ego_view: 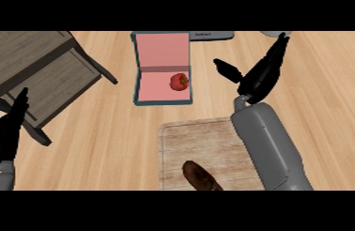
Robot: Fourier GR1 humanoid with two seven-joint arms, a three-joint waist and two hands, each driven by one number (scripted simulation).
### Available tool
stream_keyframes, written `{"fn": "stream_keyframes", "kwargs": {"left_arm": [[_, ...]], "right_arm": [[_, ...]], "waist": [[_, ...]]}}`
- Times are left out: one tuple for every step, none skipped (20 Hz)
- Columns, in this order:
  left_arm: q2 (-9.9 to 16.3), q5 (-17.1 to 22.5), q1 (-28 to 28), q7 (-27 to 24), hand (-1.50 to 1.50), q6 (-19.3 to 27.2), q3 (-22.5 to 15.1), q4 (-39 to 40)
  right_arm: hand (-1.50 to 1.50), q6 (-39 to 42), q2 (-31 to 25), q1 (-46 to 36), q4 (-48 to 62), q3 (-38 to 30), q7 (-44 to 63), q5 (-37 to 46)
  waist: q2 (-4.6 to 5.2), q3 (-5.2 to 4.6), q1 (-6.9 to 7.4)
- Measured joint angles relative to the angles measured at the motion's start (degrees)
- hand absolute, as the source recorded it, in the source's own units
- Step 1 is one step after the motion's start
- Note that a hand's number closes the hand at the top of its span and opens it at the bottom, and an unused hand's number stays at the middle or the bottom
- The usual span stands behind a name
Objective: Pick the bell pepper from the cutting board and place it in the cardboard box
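Observation:
A red bell pepper (180, 81) lies inside the open box (154, 87), near its right wall; the box has a pink inside and blue-grey edges. My right hand (260, 75) hovers to the right of the box, fingers straight and pointing away, thumb spread toward the box, holding nothing. The pale wooden cutting board (197, 145) sits below the box, partly covered by my right forearm. My left hand (12, 124) rests open at the left edge, fingers up.
A brown oblong food item (202, 177) lies on the cutting board's near part. A grey wooden piece of furniture with dark legs (43, 70) fills the upper left. A grey object (212, 35) lies just beyond the box.

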Motion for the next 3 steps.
{"fn": "stream_keyframes", "kwargs": {"left_arm": [[-0.1,-0.1,0.2,0.0,0.0,0.2,0.0,-0.3],[-0.1,-0.4,0.3,-0.1,0.0,0.3,0.0,-0.2],[-0.3,-0.4,0.9,0.4,0.0,0.3,-0.2,-1.1]], "right_arm": [[-1.5,0.9,0.0,2.7,-3.4,0.9,0.8,0.8],[-1.5,2.4,-0.2,5.2,-6.9,1.8,1.8,1.5],[-1.5,3.9,-0.5,7.8,-10.1,2.7,2.7,2.1]], "waist": [[-0.04,0.0,-0.18],[-0.01,0.0,-0.27],[-0.09,-0.01,-0.31]]}}
